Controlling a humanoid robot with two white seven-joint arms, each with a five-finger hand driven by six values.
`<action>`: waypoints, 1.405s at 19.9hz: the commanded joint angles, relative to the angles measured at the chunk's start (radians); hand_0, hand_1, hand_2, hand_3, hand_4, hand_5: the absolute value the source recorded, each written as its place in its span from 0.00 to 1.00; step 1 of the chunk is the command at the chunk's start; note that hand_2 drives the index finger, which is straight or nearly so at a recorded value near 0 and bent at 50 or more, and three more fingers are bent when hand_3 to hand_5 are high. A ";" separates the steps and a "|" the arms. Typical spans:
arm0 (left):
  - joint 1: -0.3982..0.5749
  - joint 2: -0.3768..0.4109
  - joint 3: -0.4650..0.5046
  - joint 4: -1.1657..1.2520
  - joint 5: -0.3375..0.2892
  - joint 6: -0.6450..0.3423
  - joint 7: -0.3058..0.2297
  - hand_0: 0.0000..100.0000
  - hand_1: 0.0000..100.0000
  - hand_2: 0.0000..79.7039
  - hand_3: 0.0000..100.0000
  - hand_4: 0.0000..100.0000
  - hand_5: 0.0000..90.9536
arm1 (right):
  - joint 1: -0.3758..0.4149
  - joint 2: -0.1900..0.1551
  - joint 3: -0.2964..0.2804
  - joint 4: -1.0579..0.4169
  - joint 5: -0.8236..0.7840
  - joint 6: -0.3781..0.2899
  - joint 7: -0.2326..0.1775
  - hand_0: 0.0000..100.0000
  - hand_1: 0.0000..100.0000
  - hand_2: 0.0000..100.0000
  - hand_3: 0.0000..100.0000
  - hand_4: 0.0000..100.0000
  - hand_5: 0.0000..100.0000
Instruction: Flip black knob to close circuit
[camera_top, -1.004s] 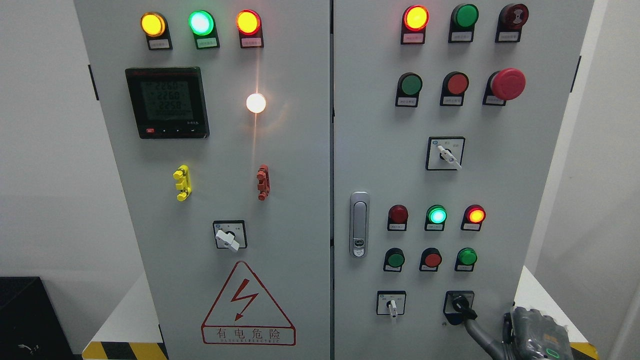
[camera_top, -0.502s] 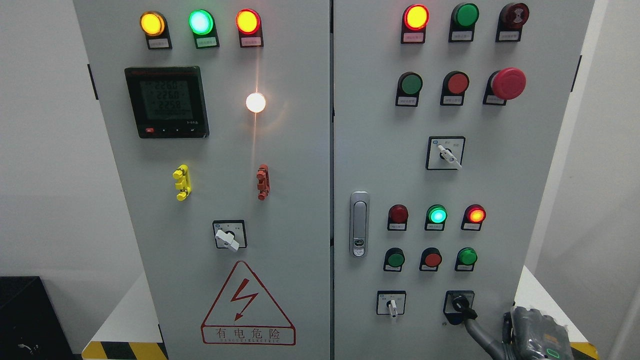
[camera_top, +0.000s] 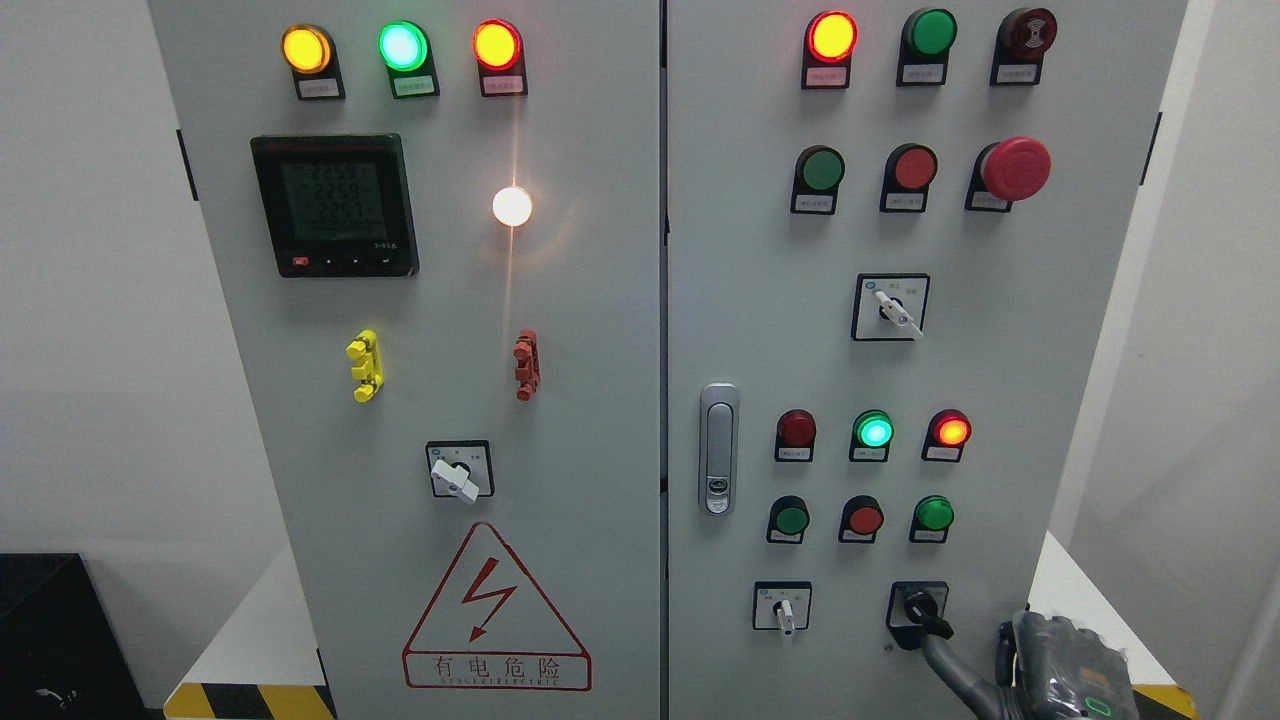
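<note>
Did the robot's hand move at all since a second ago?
Yes. The right hand has slid a bit left, toward the black knob, judged against the cabinet's right edge. One of its fingers touches the knob.

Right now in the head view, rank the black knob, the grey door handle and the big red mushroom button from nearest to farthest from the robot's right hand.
1. Black knob, bottom right, at the right hand.
2. Grey door handle, mid-panel, left of it.
3. Big red mushroom button, upper right.
</note>
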 joint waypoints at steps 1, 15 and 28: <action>0.021 0.001 0.000 -0.023 0.000 0.000 0.000 0.12 0.56 0.00 0.00 0.00 0.00 | 0.011 0.001 0.032 -0.017 -0.001 0.001 0.001 0.00 0.00 0.89 1.00 0.91 0.97; 0.021 0.001 0.000 -0.023 0.000 0.000 0.000 0.12 0.56 0.00 0.00 0.00 0.00 | 0.022 -0.002 0.081 -0.011 -0.001 0.006 -0.010 0.00 0.00 0.89 1.00 0.91 0.97; 0.021 0.000 0.000 -0.023 0.000 0.000 0.000 0.12 0.56 0.00 0.00 0.00 0.00 | 0.059 -0.003 0.126 -0.080 -0.002 0.021 -0.013 0.00 0.00 0.89 1.00 0.91 0.97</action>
